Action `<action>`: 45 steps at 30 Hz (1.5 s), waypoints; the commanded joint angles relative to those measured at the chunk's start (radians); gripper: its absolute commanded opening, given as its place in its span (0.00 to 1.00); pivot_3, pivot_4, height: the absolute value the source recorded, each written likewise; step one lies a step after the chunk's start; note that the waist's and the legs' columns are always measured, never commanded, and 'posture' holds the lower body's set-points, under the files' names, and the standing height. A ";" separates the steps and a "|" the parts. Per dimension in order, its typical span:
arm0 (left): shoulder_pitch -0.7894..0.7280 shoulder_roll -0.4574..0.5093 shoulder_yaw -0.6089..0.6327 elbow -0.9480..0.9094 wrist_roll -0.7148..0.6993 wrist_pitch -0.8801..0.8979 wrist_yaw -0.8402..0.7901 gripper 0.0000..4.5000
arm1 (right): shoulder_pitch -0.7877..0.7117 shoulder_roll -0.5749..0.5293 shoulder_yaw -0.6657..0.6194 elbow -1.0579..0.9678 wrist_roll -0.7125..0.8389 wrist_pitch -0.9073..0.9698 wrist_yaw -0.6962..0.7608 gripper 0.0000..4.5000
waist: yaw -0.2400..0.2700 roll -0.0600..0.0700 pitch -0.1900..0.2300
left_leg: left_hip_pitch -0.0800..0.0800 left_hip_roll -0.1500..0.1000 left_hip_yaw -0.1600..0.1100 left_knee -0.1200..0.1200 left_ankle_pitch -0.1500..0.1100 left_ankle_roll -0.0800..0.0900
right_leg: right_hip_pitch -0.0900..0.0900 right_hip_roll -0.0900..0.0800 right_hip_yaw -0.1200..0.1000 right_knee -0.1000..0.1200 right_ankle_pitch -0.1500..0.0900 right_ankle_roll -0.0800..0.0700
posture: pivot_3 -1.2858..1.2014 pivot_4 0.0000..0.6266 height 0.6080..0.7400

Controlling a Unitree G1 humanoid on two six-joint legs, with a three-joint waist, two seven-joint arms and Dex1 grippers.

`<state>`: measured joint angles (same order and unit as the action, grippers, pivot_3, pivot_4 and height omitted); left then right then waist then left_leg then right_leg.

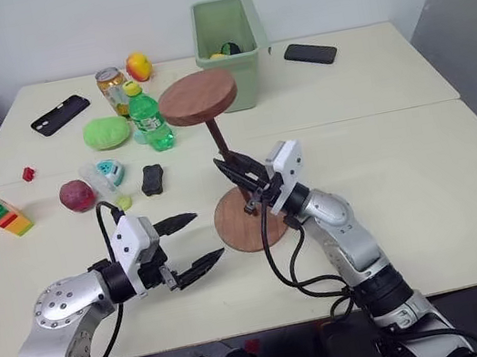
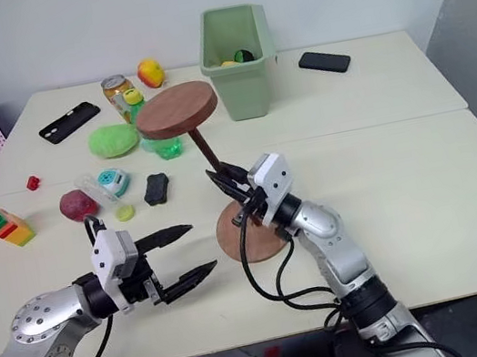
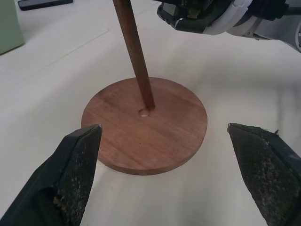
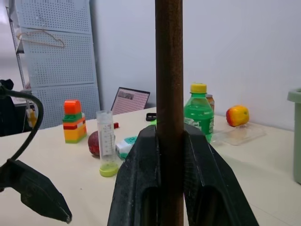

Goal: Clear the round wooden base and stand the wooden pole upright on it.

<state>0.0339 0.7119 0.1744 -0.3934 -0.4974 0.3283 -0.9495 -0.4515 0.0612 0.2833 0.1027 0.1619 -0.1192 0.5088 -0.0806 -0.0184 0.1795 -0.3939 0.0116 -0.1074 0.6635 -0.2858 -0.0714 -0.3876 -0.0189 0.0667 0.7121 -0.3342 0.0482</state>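
left eye view: right gripper (image 1: pixel 239 171) is clamped shut on the wooden pole (image 1: pixel 221 142), around the middle of the shaft, well above the round wooden base (image 1: pixel 248 219). pole leans slightly, its fixed disc uppermost, its bare lower end resting at the small centre hole of the base. base lies flat on the table (image 1: pixel 421 165) near the front edge, nothing else on it. left gripper (image 1: pixel 189 241) hangs just beside the base on the robot's left, fingers spread wide, holding nothing, not touching base or pole. green bottle (image 1: pixel 148 118), green bin (image 1: pixel 229 37) and two phones sit well behind.
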 commanded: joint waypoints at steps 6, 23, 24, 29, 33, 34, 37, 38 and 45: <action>0.008 -0.006 0.006 -0.015 0.007 -0.028 0.010 1.00 | -0.009 0.027 -0.007 0.055 -0.025 -0.073 -0.013 0.05 | 0.000 0.000 0.000 | 0.001 0.000 0.000 0.000 0.000 0.000 | 0.000 0.000 0.000 0.000 0.000 0.000 | 0.52 0.24 1.00; 0.005 -0.008 0.007 -0.016 0.008 -0.025 0.018 1.00 | 0.090 -0.025 0.012 0.060 -0.056 -0.137 0.022 0.05 | 0.001 0.000 -0.001 | 0.004 0.000 -0.001 -0.001 0.000 0.000 | 0.003 0.000 0.001 0.000 0.000 0.000 | 0.52 0.24 1.00; 0.005 -0.007 0.008 -0.015 0.007 -0.025 0.018 1.00 | 0.098 -0.034 0.015 0.053 -0.059 -0.135 0.027 0.05 | 0.002 0.000 -0.001 | 0.004 0.000 -0.001 -0.001 0.000 0.000 | 0.003 0.000 0.001 0.000 0.000 0.000 | 0.52 0.24 1.00; 0.005 -0.008 0.003 -0.014 0.006 -0.023 0.022 1.00 | 0.129 -0.079 0.027 0.054 -0.072 -0.115 0.037 0.05 | 0.005 0.000 -0.002 | 0.006 0.000 0.000 -0.001 0.000 0.000 | 0.006 0.000 0.000 -0.001 0.000 0.000 | 0.52 0.24 1.00; -0.002 -0.011 -0.006 -0.013 0.007 -0.021 0.026 1.00 | 0.127 -0.085 0.025 0.073 -0.069 -0.095 0.032 0.05 | 0.011 0.000 -0.002 | 0.014 0.000 -0.001 -0.003 0.000 0.000 | 0.015 0.000 -0.001 -0.006 0.000 0.000 | 0.52 0.24 1.00; -0.002 -0.010 -0.006 -0.013 0.006 -0.021 0.025 1.00 | 0.127 -0.086 0.026 0.074 -0.069 -0.093 0.032 0.05 | 0.014 0.000 -0.002 | 0.014 0.000 -0.001 -0.003 0.000 0.000 | 0.015 0.000 -0.001 -0.006 0.000 0.000 | 0.52 0.24 1.00; -0.006 -0.009 -0.007 -0.006 0.008 -0.024 0.022 1.00 | 0.131 -0.090 0.030 0.076 -0.071 -0.081 0.034 0.05 | 0.020 0.000 -0.003 | 0.014 0.000 -0.001 -0.003 0.000 0.000 | 0.016 0.000 -0.001 -0.007 0.000 0.000 | 0.52 0.24 1.00; -0.010 -0.009 -0.007 0.000 0.009 -0.025 0.021 1.00 | 0.135 -0.091 0.031 0.077 -0.072 -0.080 0.034 0.05 | 0.021 0.000 -0.004 | 0.014 0.000 -0.001 -0.003 0.000 0.000 | 0.016 0.000 -0.001 -0.007 0.000 0.000 | 0.52 0.24 1.00; -0.023 -0.011 -0.014 0.012 0.011 -0.029 0.016 1.00 | 0.156 -0.109 0.024 0.062 -0.072 -0.061 0.032 0.05 | 0.024 0.000 -0.012 | 0.014 0.000 -0.001 -0.003 -0.001 0.000 | 0.017 0.000 -0.001 -0.009 0.000 0.000 | 0.52 0.24 1.00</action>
<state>0.0227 0.7034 0.1604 -0.3755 -0.4848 0.3187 -0.9297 -0.3419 -0.0132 0.2987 0.1115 0.1201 -0.2449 0.5302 -0.0562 -0.0179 0.1676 -0.3797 0.0115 -0.1083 0.6603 -0.2864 -0.0710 -0.3703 -0.0191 0.0656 0.7026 -0.3345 0.0481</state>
